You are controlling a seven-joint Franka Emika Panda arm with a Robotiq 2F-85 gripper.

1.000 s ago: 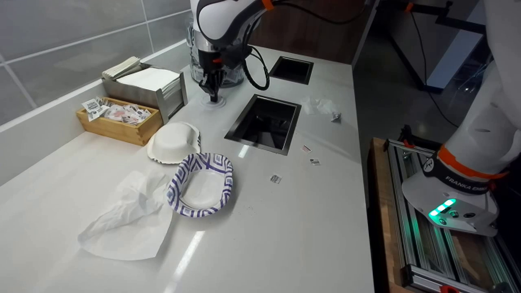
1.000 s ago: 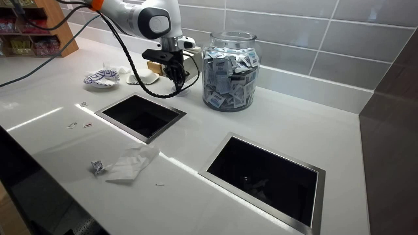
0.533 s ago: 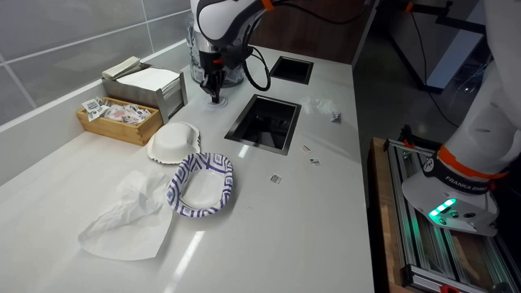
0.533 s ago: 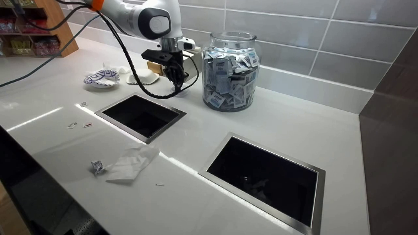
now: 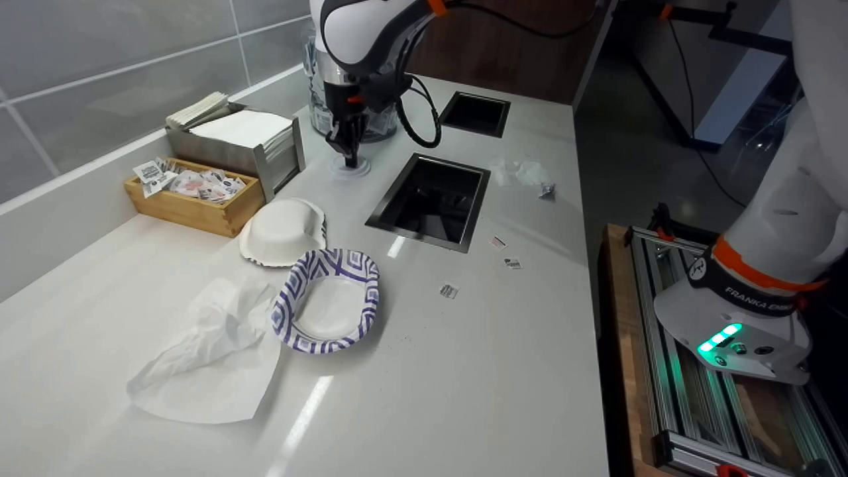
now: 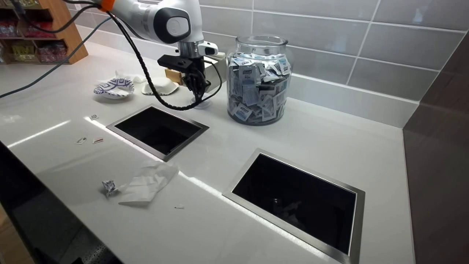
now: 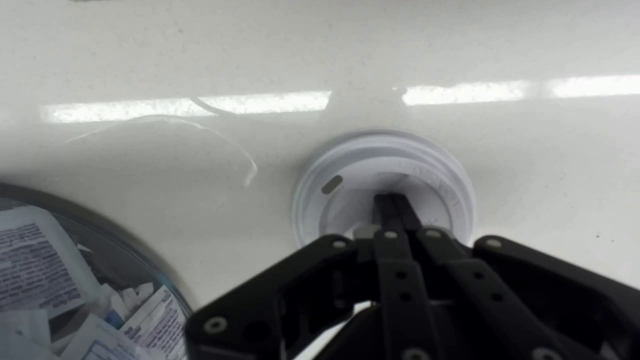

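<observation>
A white plastic coffee-cup lid (image 7: 382,162) lies flat with its top facing up on a glossy white countertop (image 7: 540,165), slightly right of centre in the wrist view, its small oblong sip hole (image 7: 332,184) toward the upper left. The black gripper (image 7: 391,197) fills the lower right of that view, its two fingers closed against each other with nothing between them, their tips over the lid's sunken middle. Whether they press on the plastic or hover just above it is hard to tell, as the view looks almost straight down. In an exterior view, the lid shows in the upper part of the frame, left of centre, to the right of a steel napkin holder (image 5: 218,156) and left of a metal-framed opening (image 5: 417,235) in the countertop. A tall glass jar (image 6: 262,44) packed with sealed sachets (image 6: 251,93) stands upright near the gripper, to its right in an exterior view. The step in hand reads as working the lid with closed fingers. Done well, it calls for light, even pressure inside the sunken middle, and any shift kept slow and level, so the thin lid slides flat rather than tipping or skidding out from under the tips. The jar stands near, so the gripper is best kept upright and clear of the glass.
</observation>
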